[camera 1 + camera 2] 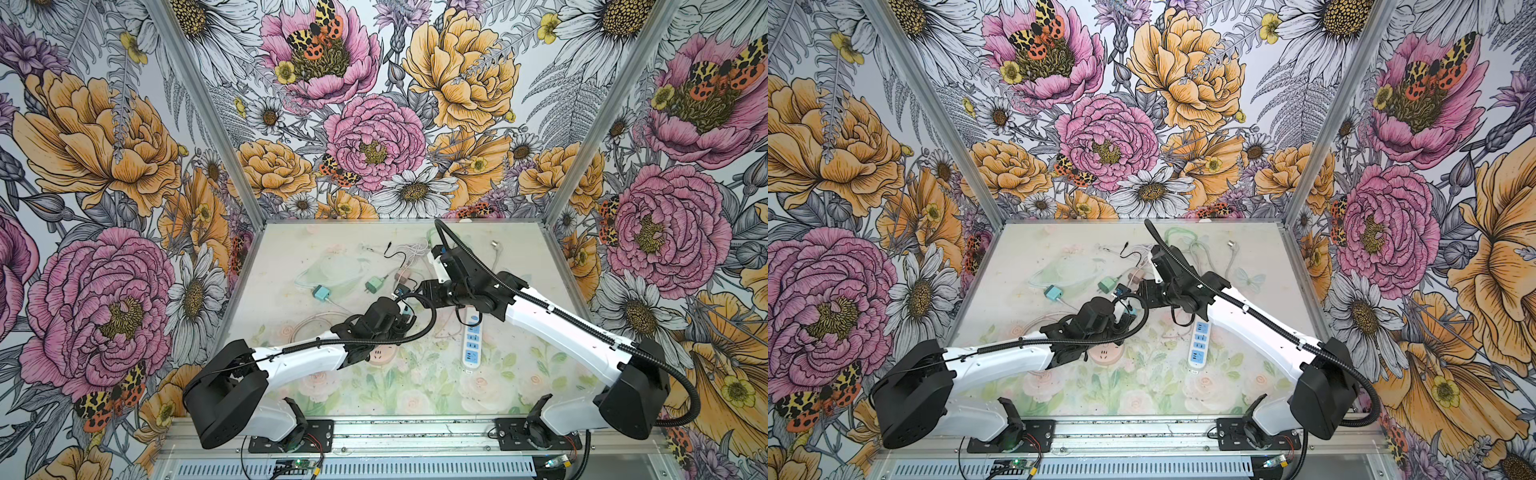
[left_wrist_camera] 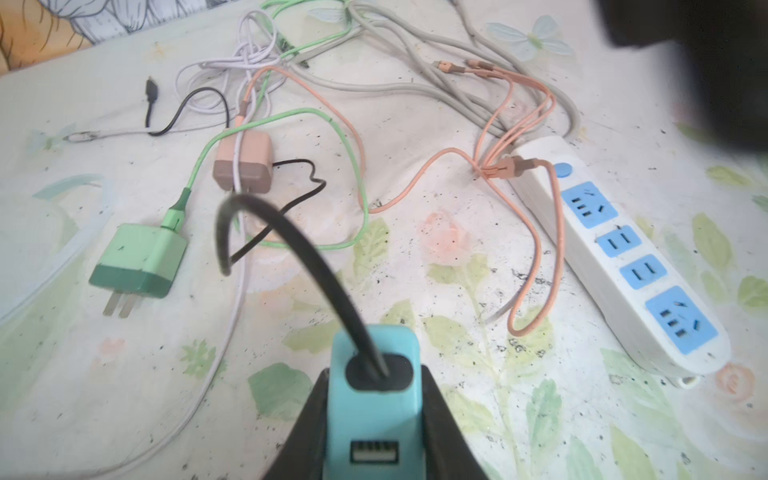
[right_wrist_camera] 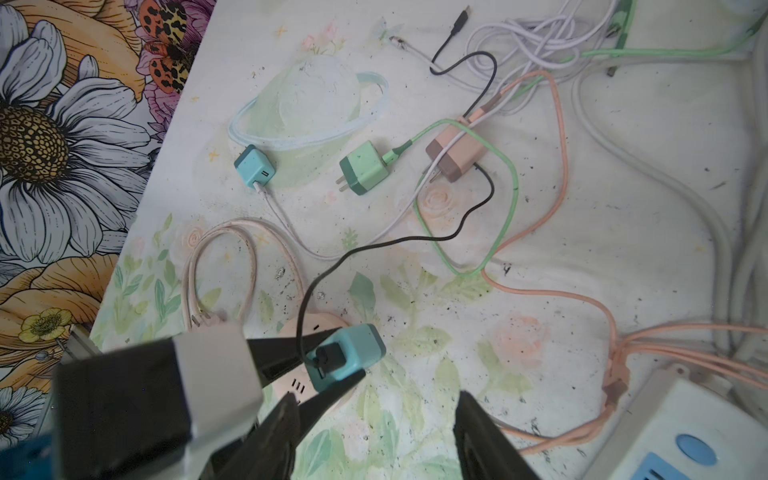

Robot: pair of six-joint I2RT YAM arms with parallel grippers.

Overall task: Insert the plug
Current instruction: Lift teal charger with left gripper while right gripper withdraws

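Observation:
The plug (image 2: 374, 411) is a teal charger block with a black cable (image 2: 291, 249) coming out of its face and an empty USB port below. My left gripper (image 2: 376, 374) is shut on its two sides and holds it above the table, as the right wrist view also shows for the plug (image 3: 353, 353). In both top views the left gripper (image 1: 405, 313) (image 1: 1130, 312) hovers near the middle. My right gripper (image 3: 374, 415) stands open just beside the plug, with nothing between its fingers. A white power strip (image 2: 623, 257) (image 1: 471, 338) with blue sockets lies to the right.
A round pink socket (image 3: 299, 386) (image 1: 380, 355) lies under the left gripper. A second teal charger (image 1: 321, 293), a green charger (image 1: 374, 286) and a pink-brown charger (image 1: 402, 276) lie further back among tangled green, orange, white and grey cables (image 2: 519, 124). Floral walls enclose the table.

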